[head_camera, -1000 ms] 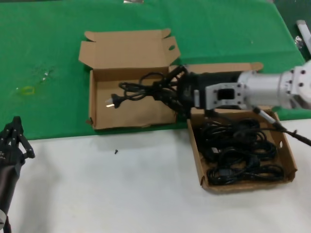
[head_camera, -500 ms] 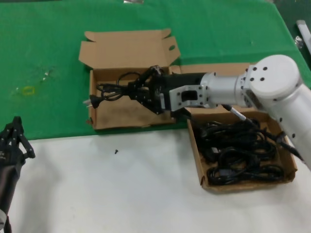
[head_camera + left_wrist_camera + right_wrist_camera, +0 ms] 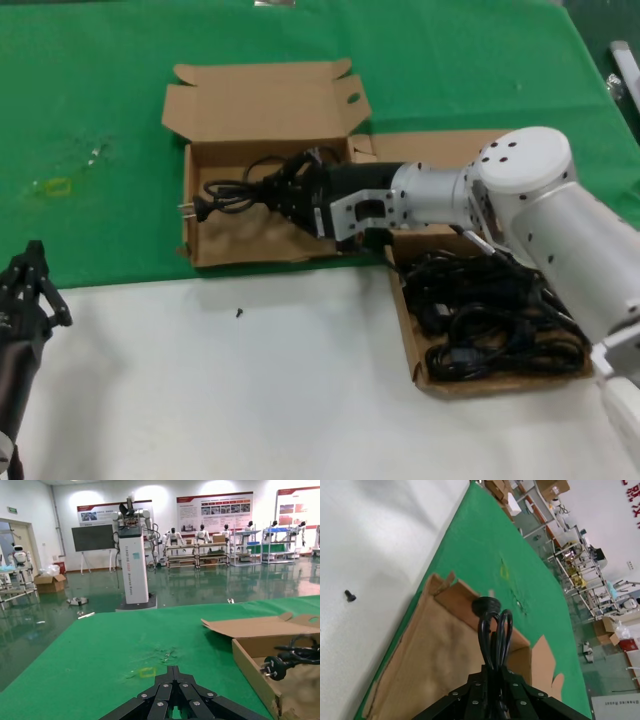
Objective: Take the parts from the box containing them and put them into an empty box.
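Observation:
My right gripper (image 3: 268, 190) is shut on a black power cord (image 3: 225, 192) and holds it over the empty box (image 3: 240, 238), the left one of two brown cardboard boxes. The cord's plug (image 3: 190, 208) hangs near that box's left wall. In the right wrist view the looped cord (image 3: 493, 625) sticks out of the right gripper (image 3: 492, 670) above the bare box floor (image 3: 430, 655). The box containing the parts (image 3: 404, 318) sits to the right, with several coiled black cords (image 3: 495, 315) in it. My left gripper (image 3: 33, 265) is parked, shut, at the table's near left.
The right box straddles the border of the green mat (image 3: 90, 90) and the white tabletop (image 3: 250, 390). The left box's lid (image 3: 265, 105) stands open at the back. A small black screw (image 3: 239, 313) lies on the white surface. The left wrist view shows the left box's wall (image 3: 252, 667) and the plug (image 3: 272, 666).
My right arm has swung left, carrying the cord from the boxes' shared edge to well over the left box. The plug now hangs by that box's left wall. The left arm is still.

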You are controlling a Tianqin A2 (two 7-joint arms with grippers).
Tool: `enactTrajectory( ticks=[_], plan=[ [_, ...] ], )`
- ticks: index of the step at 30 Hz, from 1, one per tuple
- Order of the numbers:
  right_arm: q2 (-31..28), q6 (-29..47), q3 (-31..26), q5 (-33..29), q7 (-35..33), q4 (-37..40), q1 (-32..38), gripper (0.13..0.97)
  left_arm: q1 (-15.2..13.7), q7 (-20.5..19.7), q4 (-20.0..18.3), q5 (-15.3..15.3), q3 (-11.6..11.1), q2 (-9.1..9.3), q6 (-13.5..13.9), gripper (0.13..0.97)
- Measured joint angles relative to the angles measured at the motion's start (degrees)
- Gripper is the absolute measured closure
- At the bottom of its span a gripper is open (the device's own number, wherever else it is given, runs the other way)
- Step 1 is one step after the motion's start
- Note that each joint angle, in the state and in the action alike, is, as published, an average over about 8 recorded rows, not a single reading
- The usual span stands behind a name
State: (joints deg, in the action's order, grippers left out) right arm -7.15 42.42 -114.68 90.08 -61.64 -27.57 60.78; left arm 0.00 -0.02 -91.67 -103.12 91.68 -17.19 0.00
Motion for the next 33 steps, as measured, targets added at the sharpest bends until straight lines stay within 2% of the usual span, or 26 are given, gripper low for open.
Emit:
enactTrajectory(
  ticks=[10,20,24,28,32,33],
  plan=[
    [3.8,-0.3,4.9,3.4,-12.2,13.4,4.7,0.86,0.0,0.0,0.0,0.0,0.0,0.0,0.0,0.955],
    [5.2,-0.1,8.1,5.1,-17.6,18.2,6.2,0.738,0.0,0.0,0.0,0.0,0.0,0.0,0.0,0.955],
    [4.6,0.1,7.9,4.6,-15.7,15.4,5.1,0.642,0.0,0.0,0.0,0.0,0.0,0.0,0.0,0.955],
    [2.6,0.6,6.6,3.2,-10.2,8.2,2.2,0.546,0.0,0.0,0.0,0.0,0.0,0.0,0.0,0.955],
    [-0.1,1.0,5.0,1.8,-3.9,-0.4,-1.2,0.546,0.0,0.0,0.0,0.0,0.0,0.0,0.0,0.955],
    [-0.8,1.1,4.7,1.5,-2.5,-2.3,-1.9,0.52,0.0,0.0,0.0,0.0,0.0,0.0,0.0,0.955]
  ],
)
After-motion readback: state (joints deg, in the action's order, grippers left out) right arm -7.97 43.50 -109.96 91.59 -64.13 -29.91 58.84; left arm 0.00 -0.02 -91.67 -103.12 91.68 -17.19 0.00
